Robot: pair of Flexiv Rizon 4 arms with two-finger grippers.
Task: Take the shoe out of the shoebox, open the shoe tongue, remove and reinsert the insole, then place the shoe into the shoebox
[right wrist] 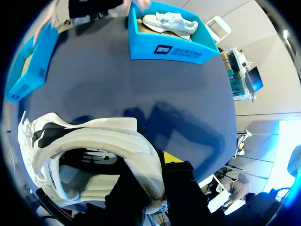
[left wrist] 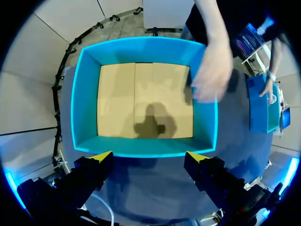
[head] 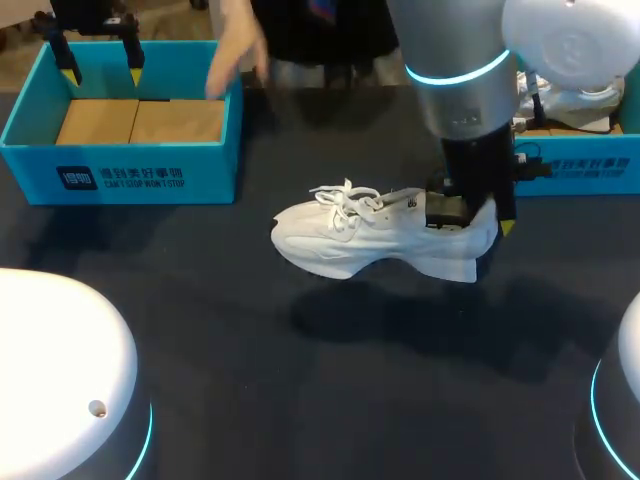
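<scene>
A white lace-up shoe (head: 370,235) hangs well above the dark table, toe towards my left. My right gripper (head: 475,220) is shut on the shoe's heel collar (right wrist: 141,155), one finger inside the shoe and one behind the heel. The empty blue shoebox (head: 120,165) with a cardboard floor sits at the far left. My left gripper (head: 102,72) hangs open above this shoebox (left wrist: 84,117), nothing between its fingers. A person's hand (head: 235,55) reaches over the box's right wall (left wrist: 211,80).
A second blue box (head: 590,165) holding another white shoe (right wrist: 169,22) stands at the far right, just behind my right arm. Dark tabletop (head: 330,380) lies bare in front of the shoe.
</scene>
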